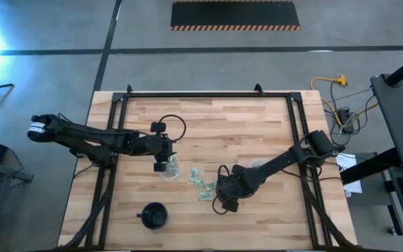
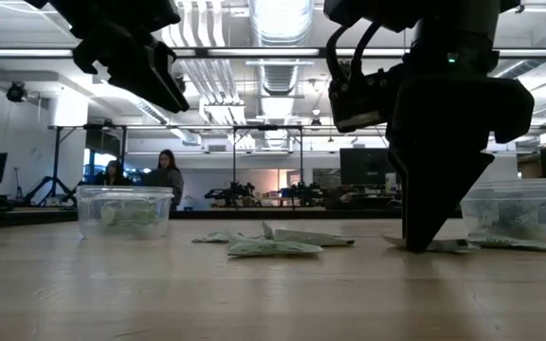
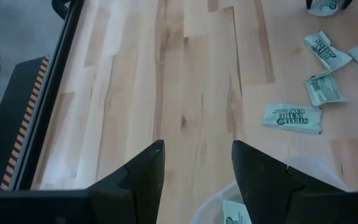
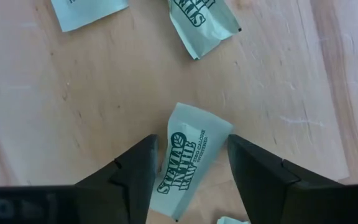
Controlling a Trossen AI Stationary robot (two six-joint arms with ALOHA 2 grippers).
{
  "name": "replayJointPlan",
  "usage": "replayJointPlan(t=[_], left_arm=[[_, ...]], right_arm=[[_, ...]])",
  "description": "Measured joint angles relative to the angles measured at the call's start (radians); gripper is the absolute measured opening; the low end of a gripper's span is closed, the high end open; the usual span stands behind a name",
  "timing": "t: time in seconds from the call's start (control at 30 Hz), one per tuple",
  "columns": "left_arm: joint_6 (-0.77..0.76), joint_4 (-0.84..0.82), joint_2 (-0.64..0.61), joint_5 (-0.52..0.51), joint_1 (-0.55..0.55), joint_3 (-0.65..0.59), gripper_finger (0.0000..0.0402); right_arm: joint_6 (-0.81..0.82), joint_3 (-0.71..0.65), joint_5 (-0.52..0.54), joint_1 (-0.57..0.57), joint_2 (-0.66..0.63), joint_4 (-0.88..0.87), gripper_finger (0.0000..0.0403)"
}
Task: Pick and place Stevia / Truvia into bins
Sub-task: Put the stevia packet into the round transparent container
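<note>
Several pale green Stevia packets [image 1: 203, 186] lie flat on the wooden table between the two arms. My right gripper [image 1: 224, 199] is down at the table, open, its fingers [image 4: 135, 168] on either side of one packet [image 4: 188, 168]. My left gripper [image 1: 161, 166] hovers open above a clear cup [image 1: 170, 170]; the left wrist view shows that cup's rim [image 3: 303, 168] and a packet inside [image 3: 232, 211]. In the low view two clear cups [image 2: 124, 210] [image 2: 519, 210] stand on the table, both holding packets. My right gripper comes from above, pointing down, with its fingertips at the table top [image 2: 425, 242]. The packet's printed face [image 4: 194, 134] is turned up between the two fingers. Whether the fingers touch its edges, I cannot tell.
A black round cup [image 1: 152, 215] stands near the table's near edge, left of centre. Loose packets [image 3: 293, 117] lie right of the left cup. A black frame [image 1: 208, 94] runs along the table's far and side edges. People stand in the room beyond [image 2: 164, 175].
</note>
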Motion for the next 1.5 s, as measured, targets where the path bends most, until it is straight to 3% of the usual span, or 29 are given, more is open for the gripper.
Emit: replayJointPlan(t=[0.57,1.0,1.5], left_arm=[[-0.002,0.001,0.0,0.0,0.0,-0.002,0.017],[-0.002,0.003,0.0,0.0,0.0,-0.004,0.017],[-0.002,0.002,0.0,0.0,0.0,-0.006,0.017]], right_arm=[[-0.057,-0.007,-0.002,0.0,-0.034,-0.025,0.0014],[-0.053,-0.005,0.006,0.0,-0.158,-0.13,0.0009],[0.086,-0.05,0.078,0.0,-0.34,-0.456,0.0009]])
